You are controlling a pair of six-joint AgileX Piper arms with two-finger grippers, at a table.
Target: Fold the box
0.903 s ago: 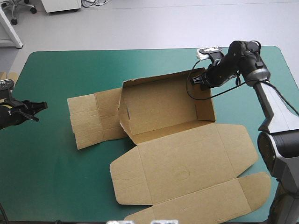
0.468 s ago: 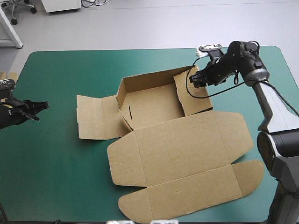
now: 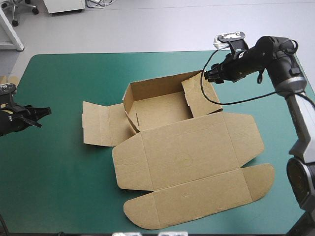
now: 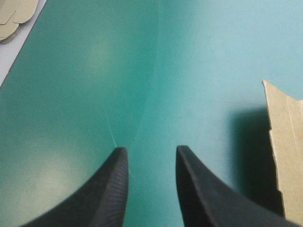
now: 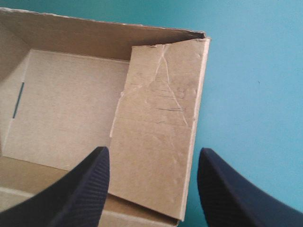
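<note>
The brown box [image 3: 162, 105] stands mid-table as an open tray with its walls up. Its lid [image 3: 187, 167] lies flat toward the front, and one side flap [image 3: 101, 123] lies flat to the left. The right end flap [image 3: 199, 96] leans inward over the tray. My right gripper [image 3: 209, 74] hovers open just beyond the box's far right corner and touches nothing. In the right wrist view that flap [image 5: 156, 123] lies ahead of the right gripper [image 5: 152, 156]. My left gripper [image 3: 42, 118] rests open at the table's left edge, far from the box; the left gripper [image 4: 151, 151] has mostly cover ahead.
More brown board [image 3: 7, 81] shows at the table's left edge, also seen as board [image 4: 14, 14] in the left wrist view. The tip of the flat side flap [image 4: 286, 142] lies beside my left gripper. Bare teal-green cover [image 3: 64, 187] fills the front left.
The right end flap has swung inward and the whole box has shifted slightly. My right gripper has pulled back up and to the right, away from the flap. The left arm has stayed still.
</note>
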